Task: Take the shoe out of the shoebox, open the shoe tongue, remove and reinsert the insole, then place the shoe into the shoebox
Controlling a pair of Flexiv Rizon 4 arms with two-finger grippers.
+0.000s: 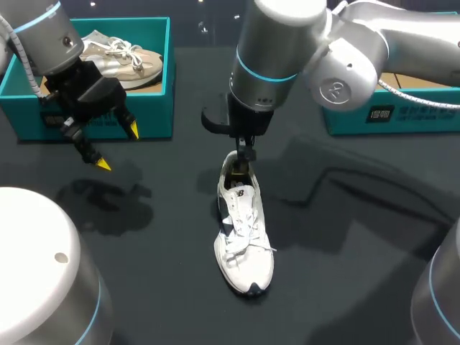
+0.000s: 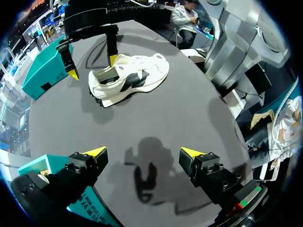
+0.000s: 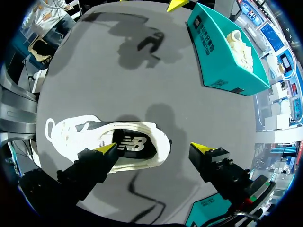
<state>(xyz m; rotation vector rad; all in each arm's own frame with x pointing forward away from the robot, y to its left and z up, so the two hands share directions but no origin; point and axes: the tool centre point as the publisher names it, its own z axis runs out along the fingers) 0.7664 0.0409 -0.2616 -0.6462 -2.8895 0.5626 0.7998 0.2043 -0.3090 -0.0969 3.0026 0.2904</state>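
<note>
Left arm link: closest to you, a white rounded segment at the near edge. It touches nothing of the task.
Table: a dark top, on which the things below stand.
Shoe: a white sneaker, out of any box, upright in the middle of the table. Its toe points towards you and its heel away, so the opening is offered to your right arm.
Insole: dark, lying flat inside the opening. You cannot tell if it waits for removal or is already put back.
Right gripper: spread wide and pinching nothing. One finger is at the tongue end of the opening, the other just past the heel. I judge it is lined up to reach inside.
Left gripper: spread and empty, over bare table near the left shoebox, well apart from the shoe. Probably it hangs there to leave room for the right arm.
Left shoebox: teal, far left, holding a second shoe.
Right shoebox: teal, far right, partly behind your right arm, its contents hidden. Possibly this is where the shoe belongs.
</note>
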